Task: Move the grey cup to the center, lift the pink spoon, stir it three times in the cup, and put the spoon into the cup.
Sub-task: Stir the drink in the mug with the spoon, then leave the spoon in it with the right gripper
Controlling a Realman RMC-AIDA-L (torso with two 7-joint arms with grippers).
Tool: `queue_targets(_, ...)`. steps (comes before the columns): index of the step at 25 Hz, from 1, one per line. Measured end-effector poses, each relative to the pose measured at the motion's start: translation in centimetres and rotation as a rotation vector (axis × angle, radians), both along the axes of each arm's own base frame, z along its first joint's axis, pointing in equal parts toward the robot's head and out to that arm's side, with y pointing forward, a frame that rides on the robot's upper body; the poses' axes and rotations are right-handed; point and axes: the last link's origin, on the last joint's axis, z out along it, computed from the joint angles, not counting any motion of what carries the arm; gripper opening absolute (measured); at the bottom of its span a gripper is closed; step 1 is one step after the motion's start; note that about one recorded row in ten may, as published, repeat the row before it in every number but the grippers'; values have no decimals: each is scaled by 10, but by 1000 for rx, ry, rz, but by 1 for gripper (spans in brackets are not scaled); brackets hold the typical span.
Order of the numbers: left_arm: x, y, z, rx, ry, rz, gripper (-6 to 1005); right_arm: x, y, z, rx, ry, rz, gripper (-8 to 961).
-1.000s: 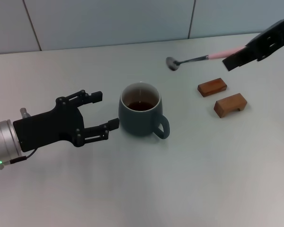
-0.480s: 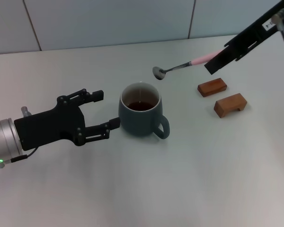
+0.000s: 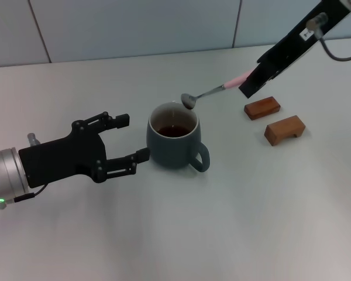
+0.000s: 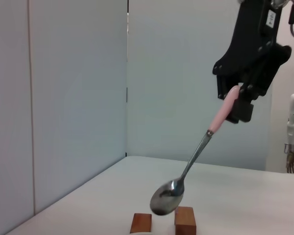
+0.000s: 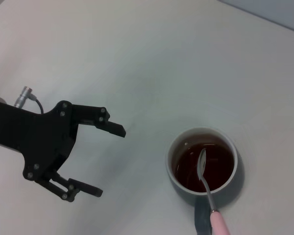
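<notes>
Sitting near the middle of the head-view frame on the pale table: the grey cup, upright, handle turned toward the lower right, dark brownish drink showing inside.

Hanging in the air above the cup: the pink spoon, slanting down from the upper right, metal bowl hovering just over the cup's far rim, pink handle end pinched at the top. In the right wrist view, looking straight down along the spoon with its bowl lined up over the cup's dark inside; whether the bowl is touching the bottom, impossible to tell. In the left wrist view, dangling tilted, bowl lowest, in front of the two blocks.

Reaching in from the upper right corner of the head view: the right pincer, clamping the spoon's pink handle. Seen again in the left wrist view, the same right pincer gripping the handle end from above.

Waiting at the left of the head view, just beside the cup: the left pincer, fingers spread apart, holding nothing, not touching the cup. Showing spread wide likewise in the right wrist view.

Lying to the right of the cup, well apart from it: two wooden blocks, close together.
</notes>
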Motion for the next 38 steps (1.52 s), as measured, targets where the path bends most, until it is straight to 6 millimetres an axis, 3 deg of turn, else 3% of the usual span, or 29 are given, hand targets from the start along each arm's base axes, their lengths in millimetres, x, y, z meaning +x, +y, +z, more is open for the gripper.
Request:
queue_targets(18,1,-1,1,-5,-6,-7,840,-5,27,-44,-44,-97,-12,119)
queue_targets(38,3,-2,0,-7,-12,-20,840,-1,33,-95,-111,-191,9,123)
